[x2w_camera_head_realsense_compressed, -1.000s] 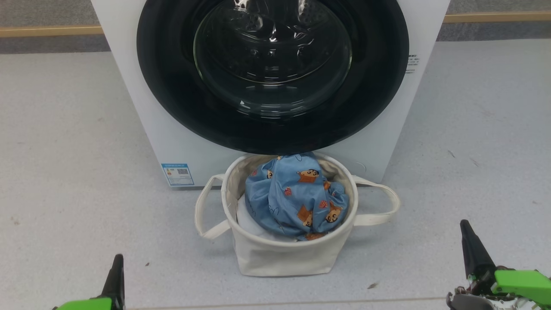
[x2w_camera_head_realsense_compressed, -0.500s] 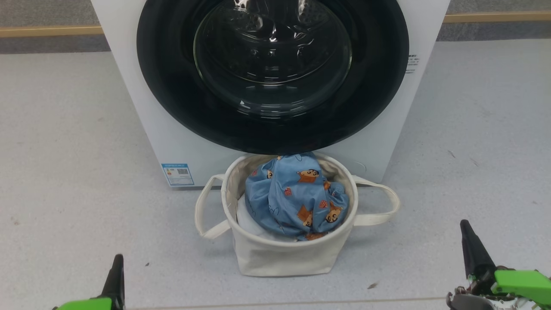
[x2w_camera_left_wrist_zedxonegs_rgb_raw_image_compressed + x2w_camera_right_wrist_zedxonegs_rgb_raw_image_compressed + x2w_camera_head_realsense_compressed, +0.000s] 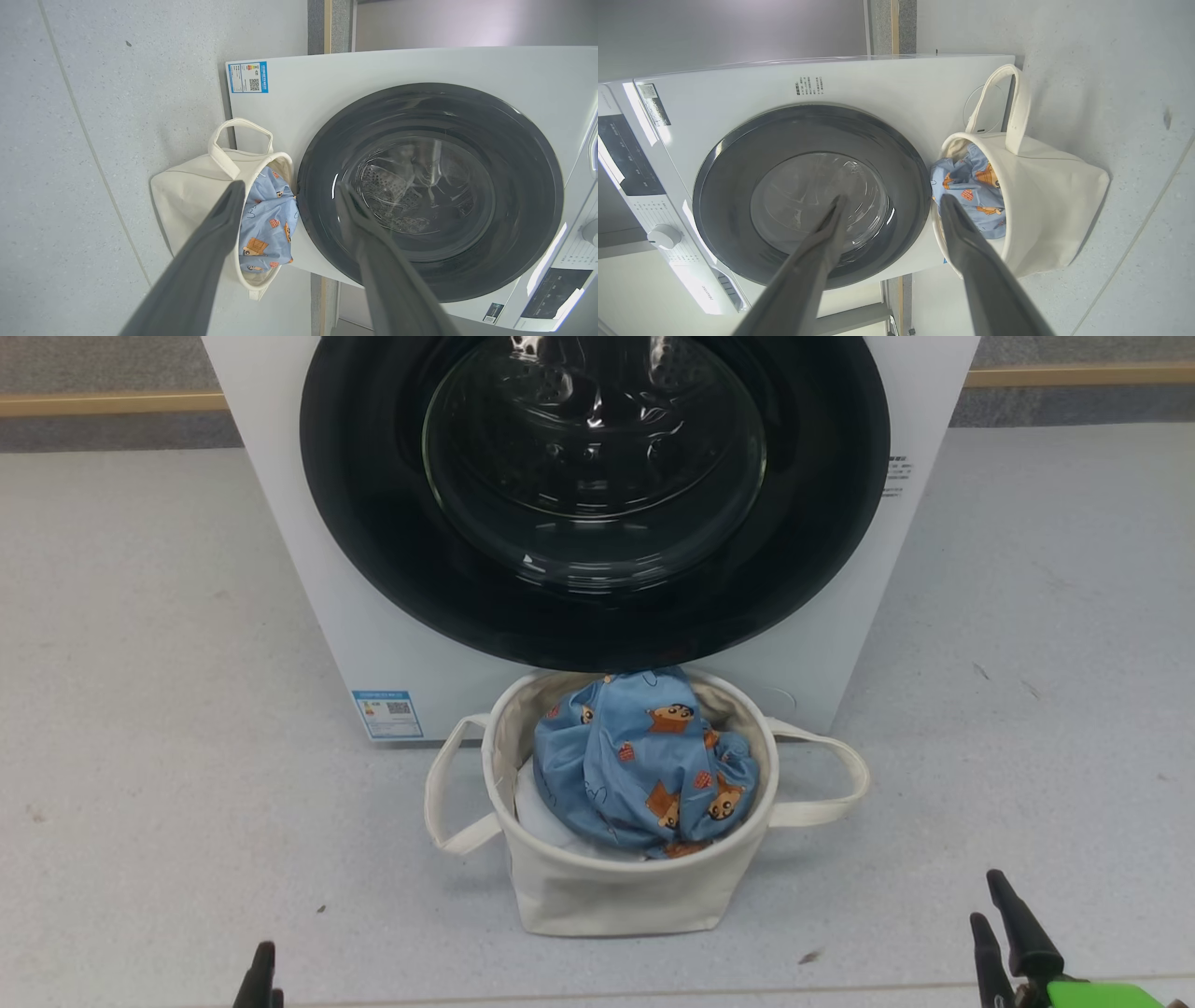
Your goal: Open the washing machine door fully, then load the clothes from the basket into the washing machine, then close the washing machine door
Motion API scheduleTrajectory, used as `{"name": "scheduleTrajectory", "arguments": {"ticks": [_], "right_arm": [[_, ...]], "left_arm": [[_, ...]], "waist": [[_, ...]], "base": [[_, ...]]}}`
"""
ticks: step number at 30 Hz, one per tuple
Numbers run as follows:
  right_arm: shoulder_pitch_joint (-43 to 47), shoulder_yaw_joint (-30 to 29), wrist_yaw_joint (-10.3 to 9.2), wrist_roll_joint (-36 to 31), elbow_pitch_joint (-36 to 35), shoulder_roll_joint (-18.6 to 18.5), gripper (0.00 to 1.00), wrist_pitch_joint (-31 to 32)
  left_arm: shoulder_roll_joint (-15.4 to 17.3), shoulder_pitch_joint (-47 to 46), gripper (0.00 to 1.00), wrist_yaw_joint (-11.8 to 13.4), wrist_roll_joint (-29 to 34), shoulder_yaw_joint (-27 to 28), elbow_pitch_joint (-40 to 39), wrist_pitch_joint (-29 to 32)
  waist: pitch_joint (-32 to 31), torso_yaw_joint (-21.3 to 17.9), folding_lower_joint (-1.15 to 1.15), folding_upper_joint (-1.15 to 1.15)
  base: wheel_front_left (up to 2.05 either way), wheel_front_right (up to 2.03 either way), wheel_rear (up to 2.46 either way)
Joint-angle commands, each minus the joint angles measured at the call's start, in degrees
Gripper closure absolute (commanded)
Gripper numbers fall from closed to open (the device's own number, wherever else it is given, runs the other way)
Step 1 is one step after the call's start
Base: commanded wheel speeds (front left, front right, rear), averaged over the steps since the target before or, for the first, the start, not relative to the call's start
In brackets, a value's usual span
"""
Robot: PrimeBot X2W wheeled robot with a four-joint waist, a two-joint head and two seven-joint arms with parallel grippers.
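Observation:
The white washing machine (image 3: 308, 616) stands straight ahead, and the washing machine door (image 3: 373, 560) lies flat against its front, black rim around a clear glass centre (image 3: 593, 457). The cream basket (image 3: 607, 896) sits on the floor against the washer's foot, under the door. The clothes (image 3: 644, 765) in it are a light blue garment with brown cartoon prints, heaped over white cloth (image 3: 532, 812). My left gripper (image 3: 290, 186) is open and empty, well short of the basket; one of its fingertips (image 3: 264, 963) shows at the lower left. My right gripper (image 3: 986, 899) is open and empty at the lower right.
Grey speckled floor runs out on both sides of the washer and basket. A wood-trimmed skirting (image 3: 112, 403) runs behind. A blue sticker (image 3: 386, 713) marks the washer's lower left corner. The control panel and its knob (image 3: 663, 235) sit above the door.
Both grippers have gone from shut to open. Both have dropped lower in the head view. The basket, clothes and door stay as they were.

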Motion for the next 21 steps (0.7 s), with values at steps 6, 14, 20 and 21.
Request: {"name": "scheduleTrajectory", "arguments": {"ticks": [6, 14, 20, 21], "right_arm": [[-3.46, 0.71, 0.0, -0.52, -1.85, -0.14, 0.0, -1.33], [-4.62, 0.99, 0.0, -4.12, -2.02, -0.2, 0.0, -2.67], [-5.61, 1.11, 0.01, -10.37, -2.88, -0.25, 0.0, -3.85], [-5.73, 1.16, 0.01, -11.34, -3.07, -0.26, 0.0, -4.01]], "left_arm": [[0.84, -2.54, 0.0, 0.01, 0.96, 1.12, -2.42, -1.01], [2.14, -2.9, 0.0, 0.12, 3.95, 1.12, -3.13, -2.5], [3.82, -3.45, 0.0, 0.72, 8.81, 0.25, -4.03, -3.96], [4.03, -3.54, 0.0, 0.85, 9.5, 0.16, -4.18, -4.16]], "waist": [[0.11, 0.15, -0.1, 0.0], [0.09, 0.33, -0.1, 0.0], [0.05, 0.55, -0.1, 0.0], [0.05, 0.57, -0.1, 0.0]], "base": [[0.0, 0.0, 0.0], [0.0, 0.0, 0.0], [0.0, 0.0, 0.0], [0.0, 0.0, 0.0]]}}
